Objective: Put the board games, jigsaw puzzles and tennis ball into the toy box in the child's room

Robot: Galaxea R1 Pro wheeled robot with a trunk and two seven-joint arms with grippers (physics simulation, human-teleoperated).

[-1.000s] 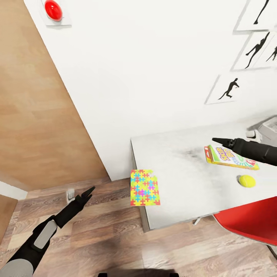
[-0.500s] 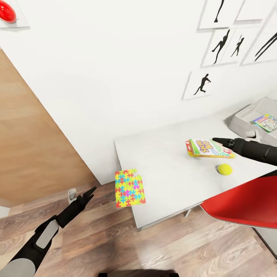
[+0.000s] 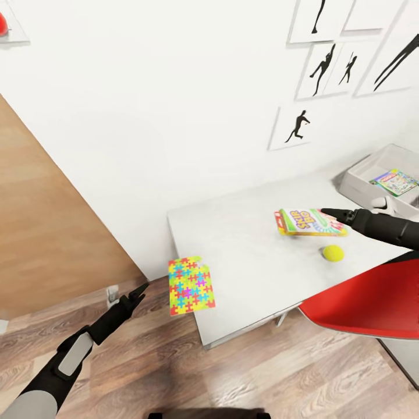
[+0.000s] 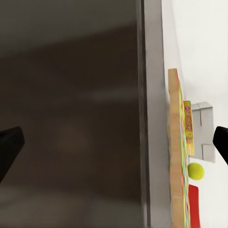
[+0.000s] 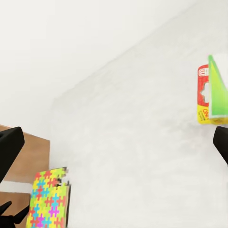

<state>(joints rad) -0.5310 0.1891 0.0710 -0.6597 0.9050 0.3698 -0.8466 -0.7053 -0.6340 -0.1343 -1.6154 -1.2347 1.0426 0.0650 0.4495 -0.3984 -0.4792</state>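
The white table [image 3: 244,273] carries a Skip-Bo board game [image 3: 308,222] and, just in front of it, the tennis ball [image 3: 333,252]. A square jigsaw puzzle [image 3: 191,285] with a coloured piece pattern overhangs the table's left edge. At the back right stands the grey toy box [image 3: 364,174] with a colourful flat box [image 3: 396,181] inside. My right gripper [image 3: 329,213] hovers over the Skip-Bo box's right end, open and empty. My left gripper [image 3: 137,291] hangs over the floor left of the puzzle, open. The right wrist view has the puzzle [image 5: 50,202] and Skip-Bo [image 5: 211,92]; the left wrist view has the ball [image 4: 195,171].
A red chair [image 3: 366,302] is pushed against the table's front right. A wooden panel [image 3: 46,233] stands at the left, with wood flooring [image 3: 145,361] below. Framed silhouette pictures [image 3: 326,64] hang on the white wall, and a red button [image 3: 2,23] sits at the far upper left.
The camera has swung right, so the table and toys sit further left in the picture and the toy box has come into view. The right arm holds its pose; the left arm has shifted slightly to the right.
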